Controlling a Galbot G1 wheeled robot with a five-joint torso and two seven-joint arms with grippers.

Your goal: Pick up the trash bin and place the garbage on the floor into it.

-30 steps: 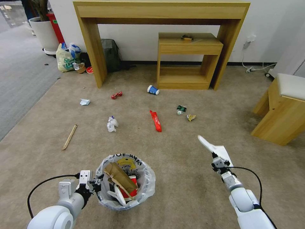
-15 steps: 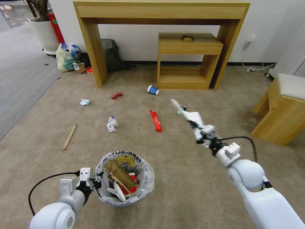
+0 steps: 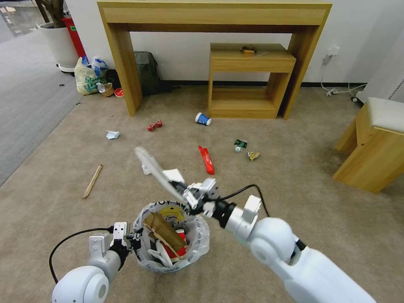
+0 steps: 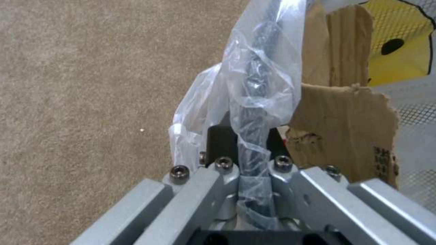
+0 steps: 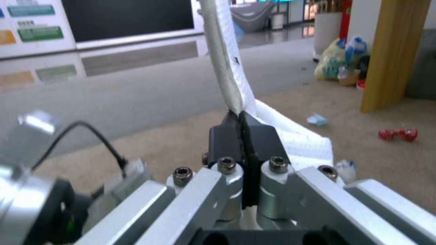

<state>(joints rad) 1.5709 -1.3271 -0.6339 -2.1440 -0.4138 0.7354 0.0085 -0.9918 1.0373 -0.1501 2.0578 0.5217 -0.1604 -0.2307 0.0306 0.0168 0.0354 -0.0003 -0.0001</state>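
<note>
— Fingers of the left gripper pinch the trash bin rim at 9 o'clock; right gripper clamps a white slipper at 12.

— I'd center over the bin's mouth before letting go; blue cup waits farther off on the carpet.

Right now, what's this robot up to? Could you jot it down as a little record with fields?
Left gripper: shut on the trash bin rim, through its liner bag
Right gripper: shut on a white slipper, above the bin's far rim
In the bin: cardboard piece, red cup
On the floor: blue cup, red wrapper, wooden stick, crumpled paper
</note>
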